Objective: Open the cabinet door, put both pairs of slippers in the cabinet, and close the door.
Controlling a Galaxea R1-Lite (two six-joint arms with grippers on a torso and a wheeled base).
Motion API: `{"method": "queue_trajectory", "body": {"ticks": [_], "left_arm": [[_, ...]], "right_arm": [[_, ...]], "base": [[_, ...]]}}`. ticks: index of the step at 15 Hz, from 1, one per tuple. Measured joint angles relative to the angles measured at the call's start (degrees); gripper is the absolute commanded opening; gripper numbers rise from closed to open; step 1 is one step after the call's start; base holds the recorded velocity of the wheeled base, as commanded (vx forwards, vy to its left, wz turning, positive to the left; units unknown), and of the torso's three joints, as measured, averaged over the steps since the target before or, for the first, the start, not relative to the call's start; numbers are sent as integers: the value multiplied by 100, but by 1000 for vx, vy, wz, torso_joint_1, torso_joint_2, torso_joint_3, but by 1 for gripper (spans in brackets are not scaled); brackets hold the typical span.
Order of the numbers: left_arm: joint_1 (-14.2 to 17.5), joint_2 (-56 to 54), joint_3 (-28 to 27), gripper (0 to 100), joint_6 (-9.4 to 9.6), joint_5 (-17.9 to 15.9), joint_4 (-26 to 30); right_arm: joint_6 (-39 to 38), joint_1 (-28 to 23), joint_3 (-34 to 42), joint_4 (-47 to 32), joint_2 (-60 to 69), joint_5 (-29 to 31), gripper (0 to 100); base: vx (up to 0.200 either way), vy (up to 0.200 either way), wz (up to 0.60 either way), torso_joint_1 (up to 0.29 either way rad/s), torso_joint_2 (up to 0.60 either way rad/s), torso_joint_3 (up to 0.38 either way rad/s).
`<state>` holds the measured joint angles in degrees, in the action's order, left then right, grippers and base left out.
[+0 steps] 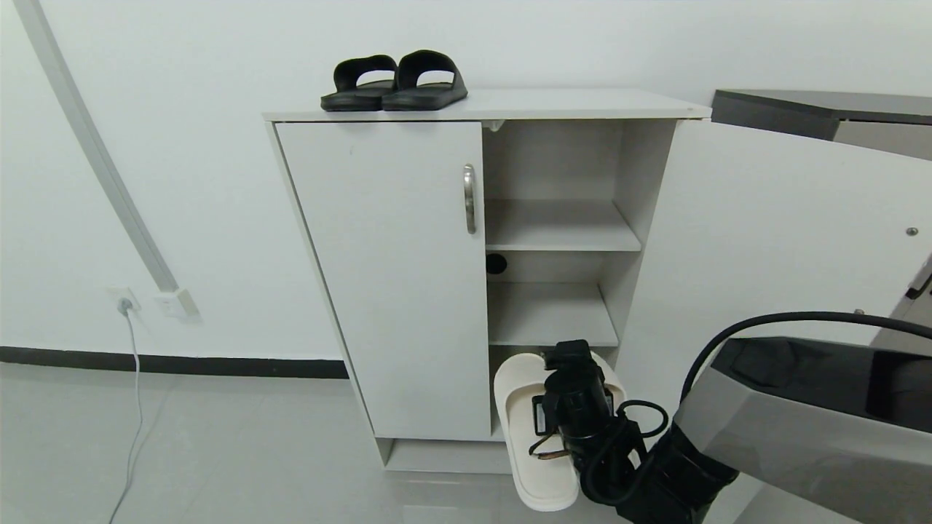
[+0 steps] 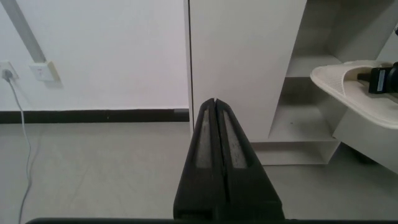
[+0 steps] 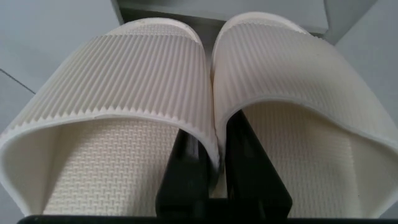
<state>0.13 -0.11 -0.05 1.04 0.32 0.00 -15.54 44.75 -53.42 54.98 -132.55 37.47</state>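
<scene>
A white cabinet (image 1: 378, 291) stands against the wall, its right door (image 1: 764, 240) swung open and its left door shut. A pair of black slippers (image 1: 395, 81) rests on the cabinet top. My right gripper (image 3: 214, 180) is shut on the inner straps of a pair of white slippers (image 3: 205, 93), held side by side in the air in front of the cabinet's lowest opening (image 1: 535, 422). The white slippers (image 2: 357, 87) also appear beside the open shelves. My left gripper (image 2: 215, 109) hangs low over the floor, shut and holding nothing.
Inside the open half are two bare shelves (image 1: 557, 225) and a bottom compartment. A cable (image 1: 135, 407) runs down from a wall socket to the grey floor on the left. A grey unit (image 1: 837, 116) stands behind the open door.
</scene>
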Motion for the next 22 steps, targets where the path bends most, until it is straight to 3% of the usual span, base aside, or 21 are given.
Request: {"method": "queue_trajectory", "body": {"ticks": [5, 14, 18, 22], "left_arm": [[7, 0, -2, 0, 2, 0, 0], [2, 1, -2, 0, 2, 0, 2], [2, 4, -5, 0, 2, 0, 2], [0, 4, -5, 0, 2, 0, 0]], "right_arm": [[-11, -107, -204, 4, -265, 11, 0], [-62, -178, -372, 90, -494, 35, 0], [703, -250, -325, 1808, -612, 297, 0], [890, -352, -286, 2002, -752, 304, 0]], "base": [[0, 0, 0, 1, 0, -25], [0, 0, 0, 4, 2, -183], [0, 0, 0, 1, 1, -37], [0, 0, 0, 0, 0, 0]]}}
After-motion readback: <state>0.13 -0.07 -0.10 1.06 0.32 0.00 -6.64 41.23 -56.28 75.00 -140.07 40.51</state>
